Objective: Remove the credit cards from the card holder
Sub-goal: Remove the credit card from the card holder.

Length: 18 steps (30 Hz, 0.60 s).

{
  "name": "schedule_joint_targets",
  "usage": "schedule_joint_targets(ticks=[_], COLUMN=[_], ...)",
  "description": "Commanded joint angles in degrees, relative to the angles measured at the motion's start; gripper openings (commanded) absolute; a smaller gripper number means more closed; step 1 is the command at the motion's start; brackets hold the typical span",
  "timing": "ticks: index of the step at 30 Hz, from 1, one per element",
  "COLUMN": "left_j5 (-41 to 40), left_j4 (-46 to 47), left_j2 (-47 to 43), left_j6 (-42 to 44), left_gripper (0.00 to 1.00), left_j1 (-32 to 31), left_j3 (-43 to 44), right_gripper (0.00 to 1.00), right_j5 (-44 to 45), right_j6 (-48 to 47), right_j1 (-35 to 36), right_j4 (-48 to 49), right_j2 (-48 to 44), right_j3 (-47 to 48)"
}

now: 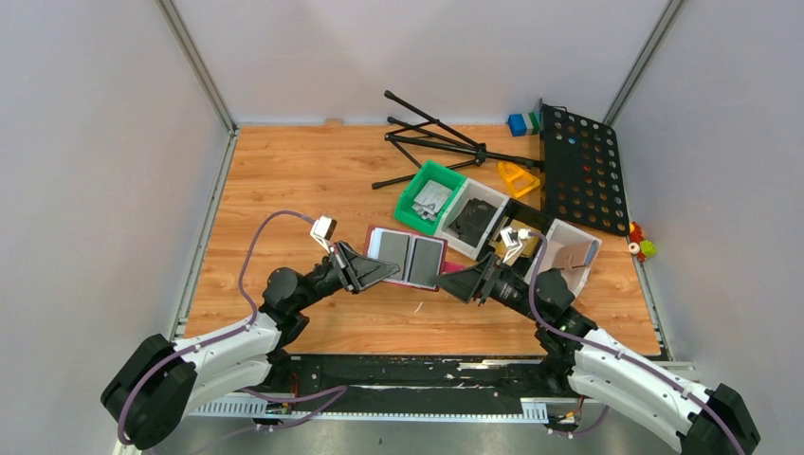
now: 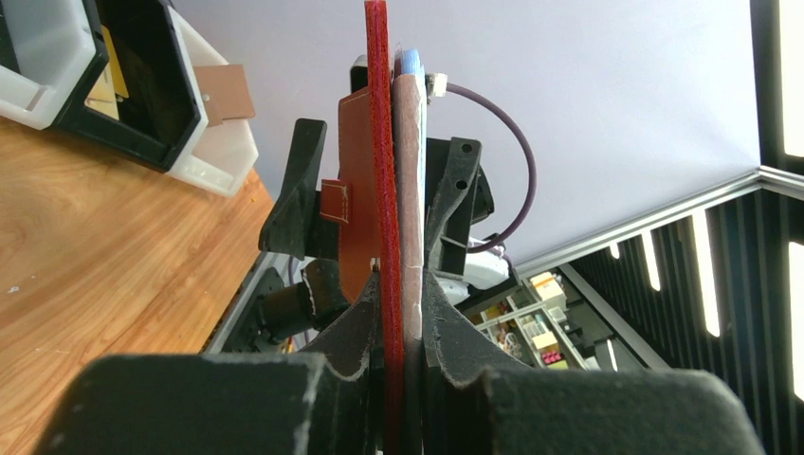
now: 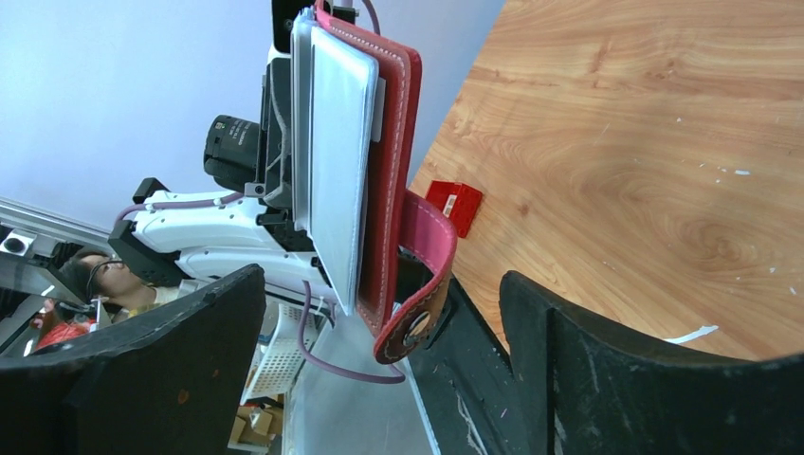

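While left gripper (image 1: 387,270) clamps card holder (image 1: 417,258), right gripper (image 1: 448,282) gapes

card holder (image 1: 396,256): dark red outside, white stitching on the edge, grey inner pockets, pinker red snap tab (image 3: 422,284). Table (image 1: 284,180) under it: orange-brown wood grain. Small red block (image 3: 454,204) beside it. Behind it: green bin (image 1: 408,204), white bin (image 1: 490,189). Further back right: black perforated panel (image 1: 580,169), yellow piece (image 1: 518,177), blue and green blocks (image 1: 523,123).
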Motion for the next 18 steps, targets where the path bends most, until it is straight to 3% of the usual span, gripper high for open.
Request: schedule_joint_targets(ticks=[1, 8, 11, 14, 16, 18], left_j5=[0.55, 1.24, 1.4, 1.4, 1.33, 1.64], left_j4=[4.55, 6.54, 6.46, 4.97, 0.91, -7.56], left_j2=[-0.43, 0.85, 1.01, 0.78, 0.0, -1.8], left_j6=[-0.72, -1.63, -1.57, -0.62, 1.3, 4.75], left_gripper=[0.05, 0.05, 0.05, 0.07, 0.15, 0.3], left_j1=[0.3, 0.27, 0.27, 0.27, 0.5, 1.69], left_j3=[0.24, 0.14, 0.12, -0.04, 0.05, 0.97], right_gripper=[0.85, 0.66, 0.5, 0.26, 0.1, 0.0], right_j5=[1.19, -2.89, -3.17, -3.38, -3.52, -3.02], right_j6=[0.64, 1.69, 2.4, 3.21, 3.8, 3.44], right_j1=[-0.15, -0.16, -0.17, -0.11, -0.12, -0.14], right_j4=[3.61, 10.14, 11.61, 11.6, 10.4, 5.91], right_j2=[0.61, 5.63, 6.42, 6.61, 6.66, 6.17], right_j3=[2.29, 4.63, 4.74, 4.92, 5.2, 5.99])
